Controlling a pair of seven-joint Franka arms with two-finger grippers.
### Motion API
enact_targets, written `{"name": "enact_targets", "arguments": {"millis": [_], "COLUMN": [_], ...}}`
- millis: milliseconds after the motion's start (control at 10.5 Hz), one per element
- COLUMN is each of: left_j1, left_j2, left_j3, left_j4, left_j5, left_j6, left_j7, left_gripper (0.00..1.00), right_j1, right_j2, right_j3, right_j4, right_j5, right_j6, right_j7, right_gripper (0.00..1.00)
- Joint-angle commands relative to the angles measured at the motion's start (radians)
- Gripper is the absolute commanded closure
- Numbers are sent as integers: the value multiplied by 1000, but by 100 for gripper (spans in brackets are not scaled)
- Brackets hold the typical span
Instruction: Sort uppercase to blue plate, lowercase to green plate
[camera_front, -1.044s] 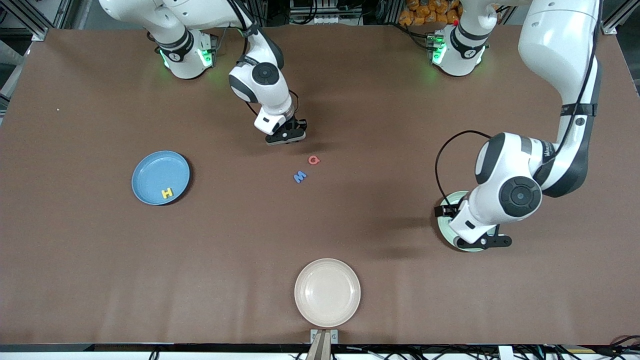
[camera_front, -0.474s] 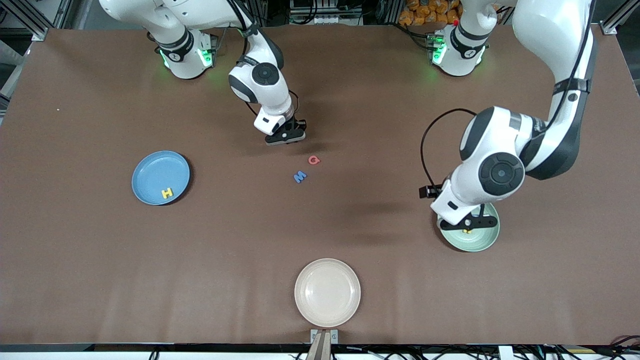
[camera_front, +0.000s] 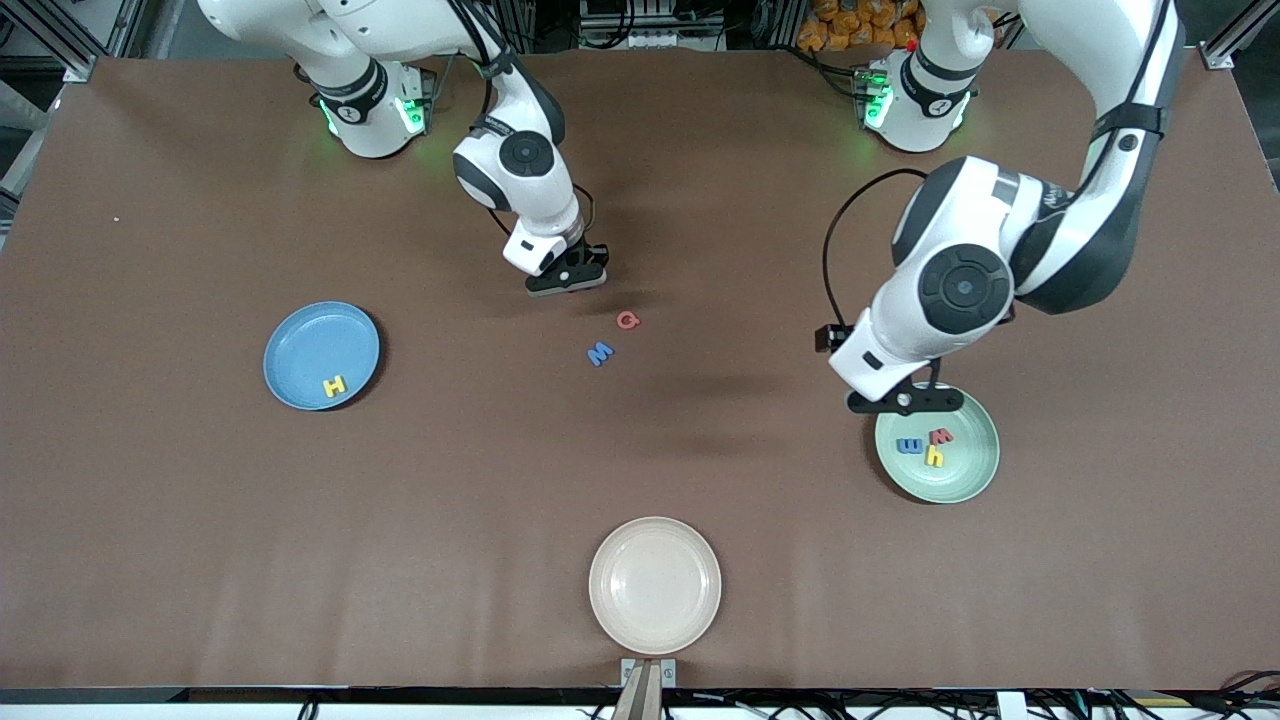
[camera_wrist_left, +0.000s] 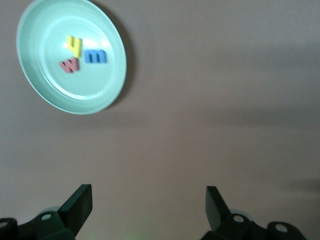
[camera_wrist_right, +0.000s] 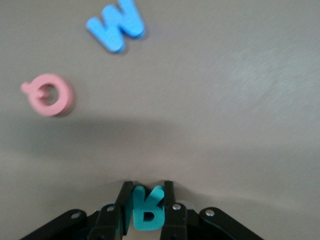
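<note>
Right wrist view shows you the right hand (camera_wrist_right: 145, 210) clamped on the teal R (camera_wrist_right: 146, 209), just above the tabletop (camera_front: 150, 520) near the red Q (camera_front: 627, 320) and blue M (camera_front: 599, 353). Your left hand (camera_front: 903, 400), fingers wide apart and holding nothing, hangs over the green plate's (camera_front: 970, 475) rim; lowercase h (camera_front: 935, 457), w (camera_front: 941, 436), m (camera_front: 910, 445) lie inside. Yellow H (camera_front: 334, 385) sits in the blue plate (camera_front: 300, 345).

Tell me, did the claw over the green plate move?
Yes. The left claw slid off the green plate toward the table's middle, uncovering three letters.
</note>
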Motion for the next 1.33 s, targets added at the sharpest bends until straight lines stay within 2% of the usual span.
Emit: {"name": "enact_targets", "arguments": {"millis": [0, 190, 474, 569, 759, 949, 1234], "left_j1": [15, 0, -28, -51, -188, -313, -523], "left_j2": [-56, -46, -29, -14, 72, 181, 285], "left_j3": [-33, -64, -151, -172, -171, -162, -56], "left_j4": [-70, -84, -165, -161, -95, 15, 133], "left_j5": [-20, -20, -20, -17, -4, 20, 33], "left_j6": [8, 34, 221, 249, 292, 294, 294], "left_j7": [-26, -46, -170, -216, -346, -455, -564], "left_gripper": [0, 0, 0, 0, 0, 0, 0], "right_j1": [-104, -199, -360, -394, -413, -452, -494], "right_j2": [-52, -86, -129, -146, -186, -189, -221], "right_j3": [8, 8, 6, -17, -122, -198, -304], "right_j4": [-1, -1, -3, 0, 13, 11, 0], "right_j5": [-20, -20, -21, -23, -23, -18, -8], "right_j6": [-56, -109, -177, -197, -255, -257, -300], "right_j7": [-139, -306, -574, -676, -904, -1073, -1281], "right_gripper": [73, 74, 74, 74, 74, 74, 74]}}
